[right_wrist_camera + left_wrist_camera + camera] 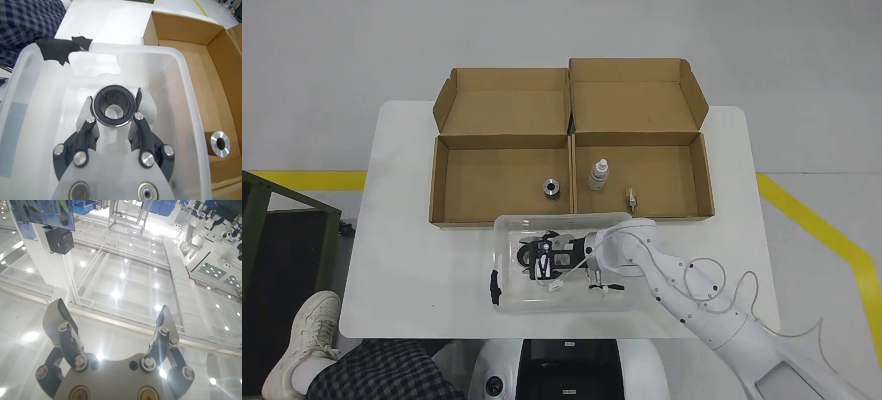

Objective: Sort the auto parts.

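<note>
Across the white worktop, two open cardboard boxes stand side by side on the far half, walls touching, with wide strips of surface on either side. Just before them a clear plastic bin straddles their shared wall, close to the worktop's near edge. Inside it the right gripper pinches a linear bearing between both fingers, with room to every bin wall. Whether the bearing touches the bin's floor cannot be told, and from above it merges with the dark gripper. It is a short black cylinder with a steel rim and ball tracks inside its bore. The left gripper points at the ceiling, fingers spread, holding nothing. The left box holds a metal bushing. The right box holds a white bottle and a tiny brass fitting.
</note>
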Controlling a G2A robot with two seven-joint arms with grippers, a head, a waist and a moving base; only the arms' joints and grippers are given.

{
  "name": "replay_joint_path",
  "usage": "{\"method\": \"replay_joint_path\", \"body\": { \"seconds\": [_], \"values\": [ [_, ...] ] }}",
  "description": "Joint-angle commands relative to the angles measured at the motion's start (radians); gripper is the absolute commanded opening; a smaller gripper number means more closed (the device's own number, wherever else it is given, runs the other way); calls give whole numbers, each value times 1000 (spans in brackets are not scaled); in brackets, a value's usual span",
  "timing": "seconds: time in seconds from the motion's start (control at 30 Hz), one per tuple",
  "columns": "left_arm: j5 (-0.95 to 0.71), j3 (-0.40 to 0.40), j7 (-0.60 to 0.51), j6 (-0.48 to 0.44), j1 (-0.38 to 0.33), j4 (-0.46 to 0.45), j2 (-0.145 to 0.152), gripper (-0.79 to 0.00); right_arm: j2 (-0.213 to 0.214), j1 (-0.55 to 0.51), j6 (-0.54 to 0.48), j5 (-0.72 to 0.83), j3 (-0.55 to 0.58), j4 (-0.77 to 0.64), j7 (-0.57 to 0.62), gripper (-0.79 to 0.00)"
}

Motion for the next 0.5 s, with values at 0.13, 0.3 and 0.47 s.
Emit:
{"method": "replay_joint_path", "body": {
  "seconds": [0.13, 0.3, 0.47],
  "values": [
    [0, 0, 0, 0, 0, 0, 0, 0, 12, -16, -27, 2, 34, -61, 8, -785],
    [0, 0, 0, 0, 0, 0, 0, 0, 27, -39, -53, 12, 77, -140, 15, -785],
    [0, 0, 0, 0, 0, 0, 0, 0, 40, -59, -66, 42, 128, -211, 24, -785]
  ]
}}
